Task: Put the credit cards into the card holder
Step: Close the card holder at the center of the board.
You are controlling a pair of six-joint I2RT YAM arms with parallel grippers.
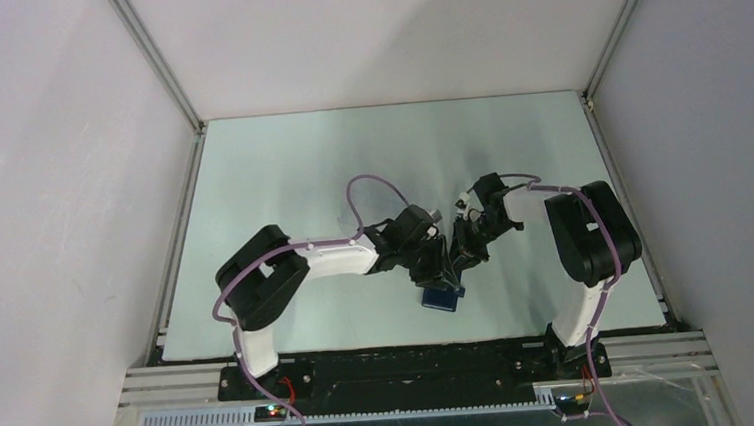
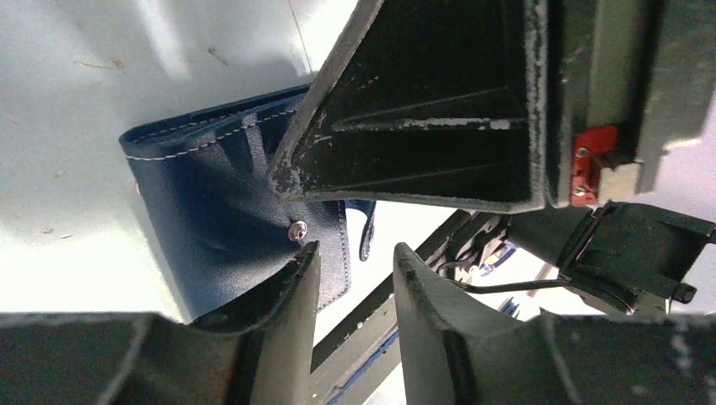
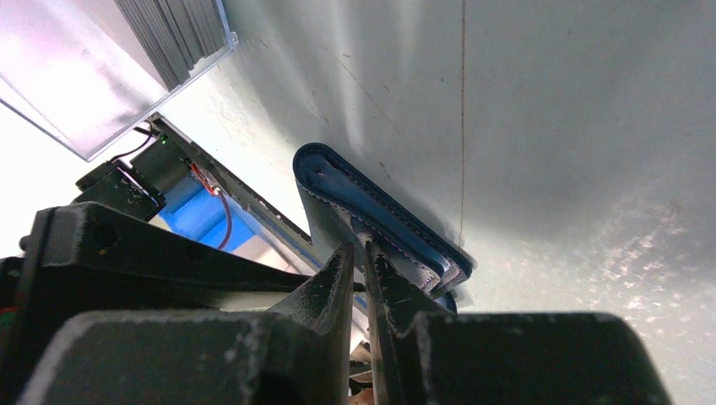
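The right tool (image 3: pixel 361 260) is pinched nearly shut on a leaf of the card holder (image 3: pixel 371 211), mid-counter (image 1: pixel 280 180), near side. The left tool (image 2: pixel 356 253) hangs half-open, empty, just beside it. No credit cards in sight, so I can't tell how many are loaded.

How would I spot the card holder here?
On the pale table, look where the left arm and right arm meet. The card holder shows below their tips: small, folded, navy blue with white stitching, the table's only blue thing.
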